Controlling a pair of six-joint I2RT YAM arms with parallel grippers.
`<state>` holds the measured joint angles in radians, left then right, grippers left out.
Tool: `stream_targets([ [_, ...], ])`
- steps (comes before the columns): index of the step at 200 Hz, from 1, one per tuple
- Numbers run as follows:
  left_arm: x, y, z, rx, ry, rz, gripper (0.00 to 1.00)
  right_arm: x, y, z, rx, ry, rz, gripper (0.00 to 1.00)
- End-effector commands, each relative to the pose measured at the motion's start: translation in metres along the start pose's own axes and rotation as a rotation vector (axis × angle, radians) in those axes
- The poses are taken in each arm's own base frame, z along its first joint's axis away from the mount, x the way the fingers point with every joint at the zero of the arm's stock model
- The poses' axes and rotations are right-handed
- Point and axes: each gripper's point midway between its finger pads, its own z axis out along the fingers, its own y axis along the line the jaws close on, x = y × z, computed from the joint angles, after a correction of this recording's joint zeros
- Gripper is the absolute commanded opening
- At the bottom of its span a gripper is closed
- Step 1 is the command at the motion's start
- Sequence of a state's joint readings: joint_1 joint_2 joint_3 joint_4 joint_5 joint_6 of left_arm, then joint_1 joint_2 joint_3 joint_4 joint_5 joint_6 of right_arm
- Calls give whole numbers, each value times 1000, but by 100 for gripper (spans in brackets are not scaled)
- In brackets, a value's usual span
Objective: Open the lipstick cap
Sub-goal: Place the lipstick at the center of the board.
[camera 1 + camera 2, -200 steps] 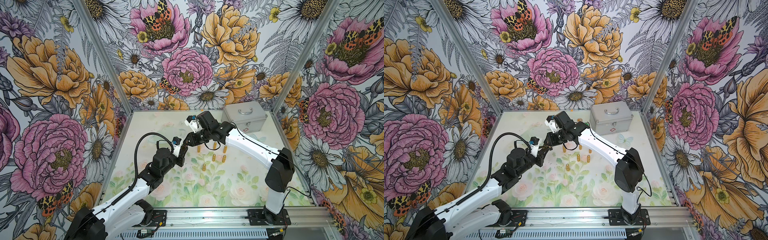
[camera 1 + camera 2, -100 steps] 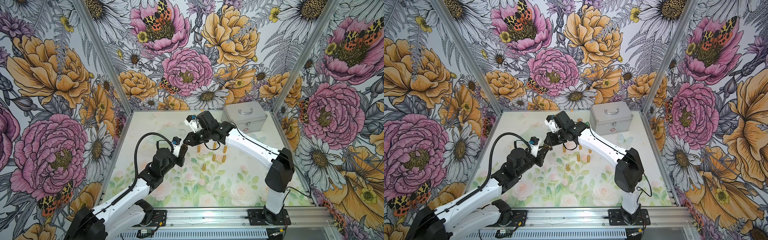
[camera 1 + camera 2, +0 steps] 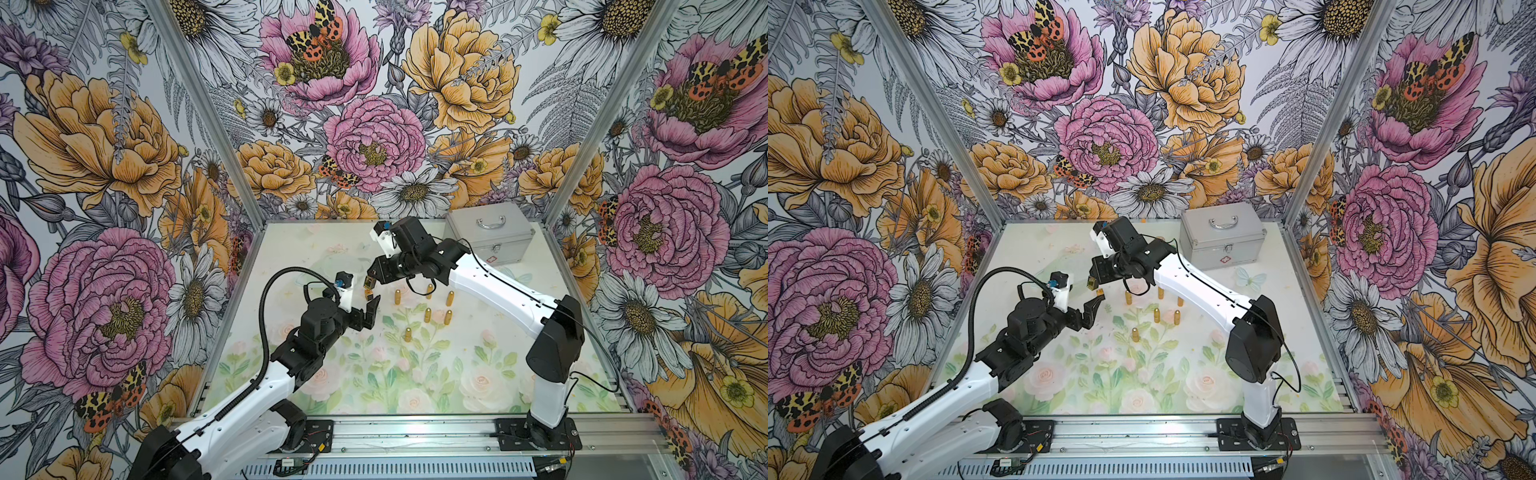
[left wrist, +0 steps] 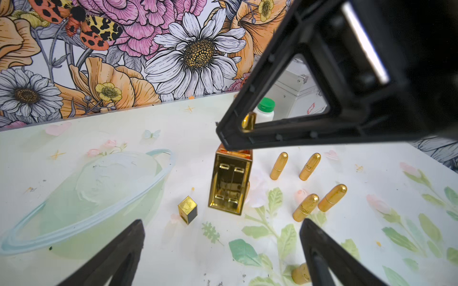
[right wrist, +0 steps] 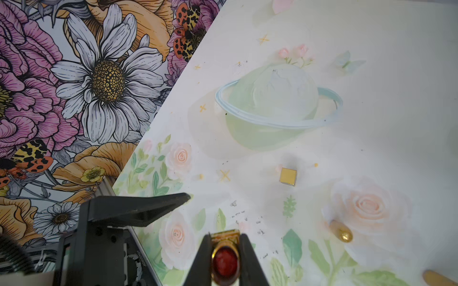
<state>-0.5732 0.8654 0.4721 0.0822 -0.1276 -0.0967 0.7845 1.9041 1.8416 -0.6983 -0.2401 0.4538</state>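
— What's at the left?
— The left gripper [image 4: 220, 222], jaws spread wide, holding nothing.
— And the lipstick?
— Its small gold cap [image 4: 187, 210] sits on the table [image 4: 99, 260]. Just right, the right gripper [image 5: 225, 236] pinches the lipstick [image 4: 230, 183] in the air, red tip showing.

Bimanual rig. Left arm [image 3: 249, 395] and right arm [image 3: 498, 291]: white shell links with small dark screw holes, joined by black housings. Black corrugated conduit [image 3: 264, 324] arches over the left arm; a thin black cable [image 3: 604, 384] trails from the right. White camera mount [image 3: 347, 296] with a blue dot. Black triangular fingers [image 4: 119, 252]. Black base plates [image 3: 509, 434].
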Motion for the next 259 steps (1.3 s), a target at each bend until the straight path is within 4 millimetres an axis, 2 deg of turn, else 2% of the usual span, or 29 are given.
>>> stream_targets([
  [1, 5, 36, -11, -162, 11, -126, 99, -14, -24, 14, 141, -53, -28, 14],
  [21, 9, 57, -20, -232, 21, -216, 99, -19, -37, 26, 198, -73, -22, 15],
  [23, 8, 59, -21, -236, 20, -223, 99, -16, -28, 30, 190, -70, -37, 15],
  [30, 10, 64, -24, -253, 24, -245, 99, -14, -24, 36, 193, -76, -46, 15],
  [50, 15, 81, -32, -320, 27, -310, 99, -11, -25, 56, 224, -91, -53, 15],
  [86, 24, 96, -38, -373, 41, -365, 99, -3, -25, 94, 265, -117, -62, 15],
  [143, 28, 101, -41, -390, 31, -399, 99, 15, -29, 142, 305, -108, -97, 15],
  [191, 30, 101, -39, -383, 23, -408, 99, 23, -39, 163, 390, -110, -154, 15],
  [259, 34, 101, -37, -378, 28, -409, 99, 31, -43, 183, 391, -114, -185, 15],
])
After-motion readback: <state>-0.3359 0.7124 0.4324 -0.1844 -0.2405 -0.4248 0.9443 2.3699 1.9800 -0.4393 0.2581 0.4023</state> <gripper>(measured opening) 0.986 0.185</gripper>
